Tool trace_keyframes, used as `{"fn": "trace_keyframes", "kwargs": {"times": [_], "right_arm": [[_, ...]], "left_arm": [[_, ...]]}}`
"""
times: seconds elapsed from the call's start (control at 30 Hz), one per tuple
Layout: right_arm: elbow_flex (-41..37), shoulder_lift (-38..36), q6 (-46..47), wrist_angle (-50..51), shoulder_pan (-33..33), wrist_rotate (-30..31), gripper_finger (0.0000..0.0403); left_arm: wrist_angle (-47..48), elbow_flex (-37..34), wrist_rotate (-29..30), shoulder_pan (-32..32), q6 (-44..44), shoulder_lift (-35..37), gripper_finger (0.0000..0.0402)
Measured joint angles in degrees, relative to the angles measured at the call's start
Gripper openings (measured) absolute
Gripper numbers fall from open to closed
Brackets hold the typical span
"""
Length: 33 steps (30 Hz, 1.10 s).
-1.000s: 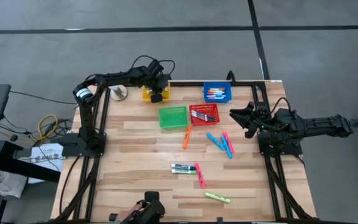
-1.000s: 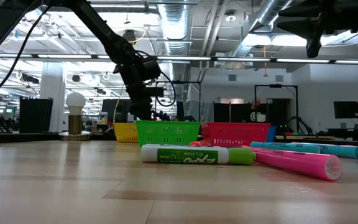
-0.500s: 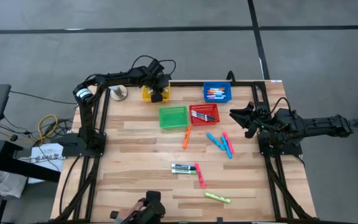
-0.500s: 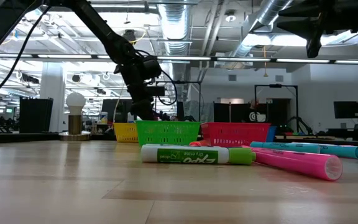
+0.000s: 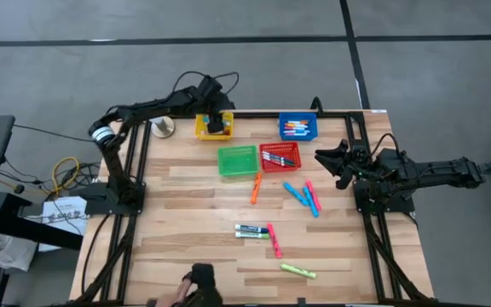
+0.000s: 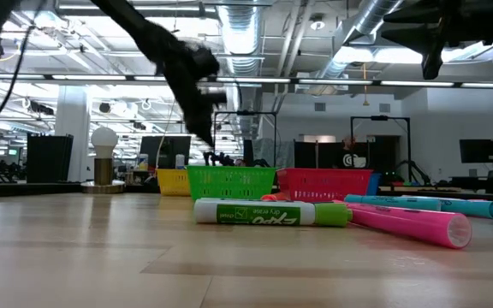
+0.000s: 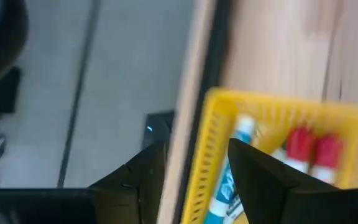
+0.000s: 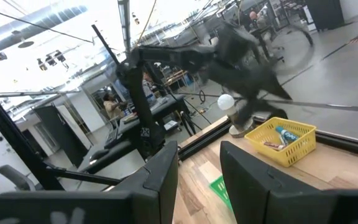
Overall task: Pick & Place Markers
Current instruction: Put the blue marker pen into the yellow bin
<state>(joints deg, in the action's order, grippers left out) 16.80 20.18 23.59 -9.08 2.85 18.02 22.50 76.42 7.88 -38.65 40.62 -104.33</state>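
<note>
My left gripper point(image 5: 215, 125) point(image 7: 197, 180) hangs open above the yellow basket point(image 7: 272, 118) at the table's far left. Nothing is between its fingers. In that basket lie a blue-and-white marker point(image 7: 232, 165) and red-capped markers point(image 7: 312, 149). More markers lie flat on the table: an orange one point(image 5: 256, 188), blue ones point(image 5: 295, 194), a pink one point(image 5: 312, 197), a green-and-white pair point(image 5: 250, 230), another pink one point(image 5: 273, 240) and a yellow-green one point(image 5: 297, 270). My right gripper point(image 5: 322, 158) point(image 8: 199, 180) waits open at the table's right edge, pointing level.
A green basket point(image 5: 238, 159), a red basket point(image 5: 280, 147) and a blue basket point(image 5: 298, 118) stand along the far side; the red and blue ones hold markers. A white bulb-shaped object point(image 5: 164, 128) stands left of the yellow basket. A hand with a dark object point(image 5: 199, 286) is at the near edge.
My left gripper has risen from the yellow basket and now hangs higher above it; most of the rise came in the last half second. The markers on the table lie as before.
</note>
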Motion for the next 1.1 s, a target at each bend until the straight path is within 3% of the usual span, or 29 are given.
{"fn": "trace_keyframes", "kwargs": {"times": [0.1, 0.37, 0.57, 0.7, 0.9, 1.1], "right_arm": [[0.0, 0.0, -0.01, 0.0, 0.0, 0.0, 0.0111], [0.0, 0.0, -0.02, 0.02, 0.0, -0.04, 0.0111], [0.0, 0.0, -0.02, 0.02, 0.0, -0.04, 0.0111], [0.0, 0.0, -0.02, 0.02, 0.0, -0.04, 0.0111], [0.0, 0.0, -0.02, 0.07, 0.0, -0.07, 0.0111], [0.0, 0.0, -0.02, 1.73, 0.02, -0.09, 0.0111]], "left_arm": [[-0.05, -0.03, -1.68, 1.78, -11.1, 6.2, 0.0174], [-0.2, -3.81, -17.73, 9.69, -38.87, 22.46, 0.0172], [-3.12, -7.48, -18.86, 21.3, -49.76, 28.62, 0.0172], [-4.56, -8.83, -17.84, 30.55, -51.98, 28.39, 0.0172], [-5.48, -8.87, -10.76, 43.1, -52.74, 22.03, 0.0172], [-6.36, -8.87, -8.49, 49.09, -53.14, 13.45, 0.0172]]}}
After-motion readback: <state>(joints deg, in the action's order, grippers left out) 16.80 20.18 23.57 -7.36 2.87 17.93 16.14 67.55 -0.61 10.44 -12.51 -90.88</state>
